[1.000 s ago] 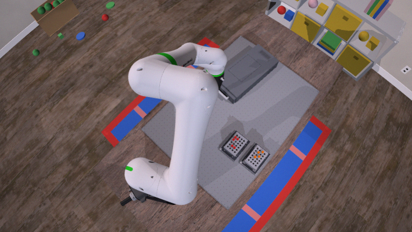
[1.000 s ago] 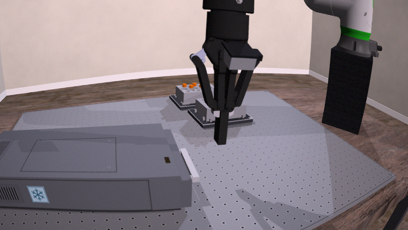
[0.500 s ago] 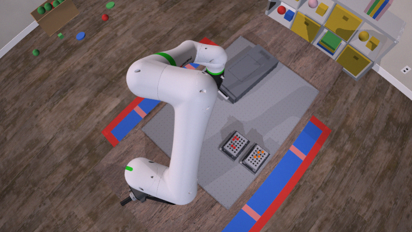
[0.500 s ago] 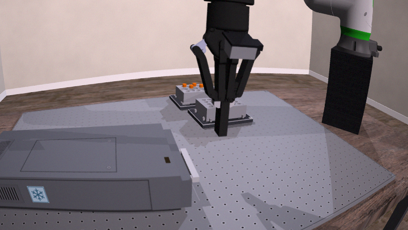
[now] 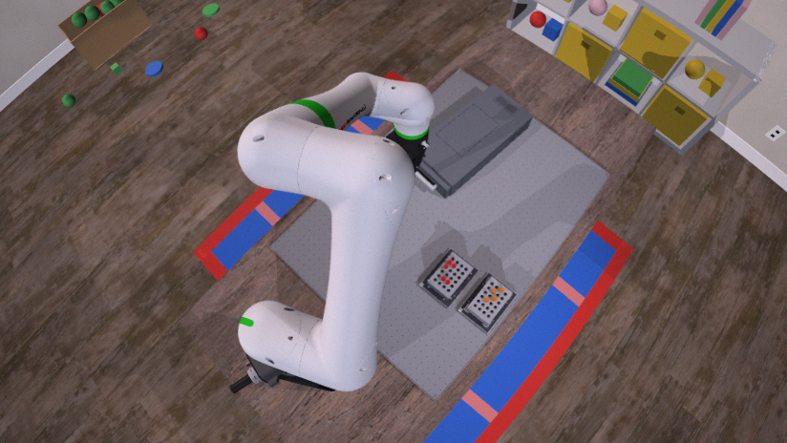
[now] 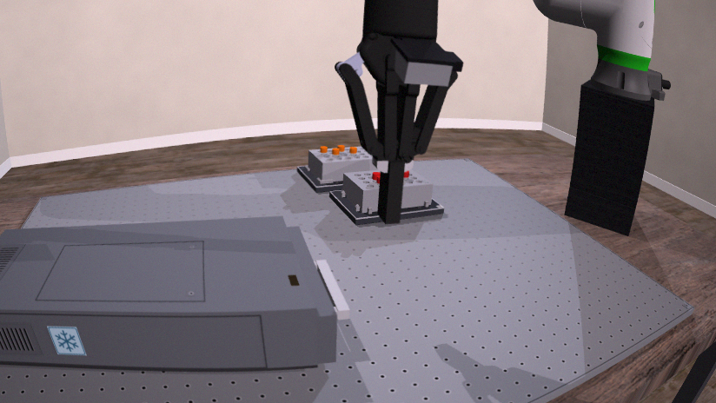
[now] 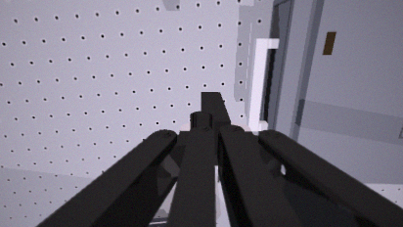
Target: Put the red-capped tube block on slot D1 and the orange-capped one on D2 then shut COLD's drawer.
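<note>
Pointing straight down, the black gripper point(image 5: 416, 157) point(image 6: 390, 210) point(image 7: 209, 108) is clenched, its fingers together with nothing between them; in the top view it shows at the cooler's 8 o'clock side, partly hidden by the white arm point(image 5: 354, 247) point(image 6: 623, 32), while in the exterior view it stands in front of the red-capped block point(image 5: 457, 272) point(image 6: 413, 192) and covers part of it. Seen from the top, the grey cooler point(image 5: 468, 132) point(image 6: 125, 273) point(image 7: 362, 83) lies toward 1 o'clock on the dotted board point(image 5: 528, 203) point(image 6: 500, 280) point(image 7: 112, 73); its pale handle point(image 5: 425, 180) point(image 6: 332, 289) point(image 7: 258, 88) is at the 7 o'clock end, and the small lamp point(image 6: 293, 280) point(image 7: 330, 43) on its lid looks dark; the drawer looks pushed in, though I cannot tell whether it is fully shut. The red-capped block sits on the nearer dark plate point(image 5: 447, 303) point(image 6: 356, 220), toward 6 o'clock on the board; the orange-capped block point(image 5: 490, 300) point(image 6: 330, 168) sits on the farther plate point(image 5: 486, 329) point(image 6: 318, 188), at the first block's 4 o'clock; both look level, with caps showing in their holes.
</note>
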Controlling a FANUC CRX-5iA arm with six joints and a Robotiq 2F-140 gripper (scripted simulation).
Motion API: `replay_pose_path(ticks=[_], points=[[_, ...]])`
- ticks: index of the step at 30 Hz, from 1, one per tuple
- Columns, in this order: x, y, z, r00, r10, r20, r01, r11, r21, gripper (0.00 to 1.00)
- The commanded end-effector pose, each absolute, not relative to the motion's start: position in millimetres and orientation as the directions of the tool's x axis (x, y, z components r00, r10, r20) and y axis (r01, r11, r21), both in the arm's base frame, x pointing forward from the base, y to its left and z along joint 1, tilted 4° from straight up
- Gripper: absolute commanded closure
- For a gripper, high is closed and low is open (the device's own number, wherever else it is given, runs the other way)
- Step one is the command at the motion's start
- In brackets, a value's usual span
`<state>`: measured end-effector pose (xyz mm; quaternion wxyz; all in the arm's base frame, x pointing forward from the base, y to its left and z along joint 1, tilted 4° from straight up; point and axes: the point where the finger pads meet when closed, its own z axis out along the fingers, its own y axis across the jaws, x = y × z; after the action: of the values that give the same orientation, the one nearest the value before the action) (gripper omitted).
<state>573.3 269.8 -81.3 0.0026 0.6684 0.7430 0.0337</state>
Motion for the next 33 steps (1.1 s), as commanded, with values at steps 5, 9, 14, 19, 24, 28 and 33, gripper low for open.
replay_pose_path(ticks=[5, 9, 14, 19, 24, 28, 33], points=[[573.8, 270.0, -74.9, -0.107, 0.993, 0.042, 0.993, 0.104, 0.056, 0.90], [573.8, 269.9, -74.9, -0.107, 0.993, 0.042, 0.993, 0.104, 0.056, 0.90], [573.8, 269.9, -74.9, -0.107, 0.993, 0.042, 0.993, 0.104, 0.056, 0.90], [573.8, 269.9, -74.9, -0.107, 0.993, 0.042, 0.993, 0.104, 0.056, 0.90], [558.8, 268.1, -69.7, -0.107, 0.993, 0.042, 0.993, 0.104, 0.056, 0.65], [543.8, 266.3, -64.5, -0.107, 0.993, 0.042, 0.993, 0.104, 0.056, 0.65], [532.5, 264.9, -60.6, -0.107, 0.993, 0.042, 0.993, 0.104, 0.056, 0.65]])
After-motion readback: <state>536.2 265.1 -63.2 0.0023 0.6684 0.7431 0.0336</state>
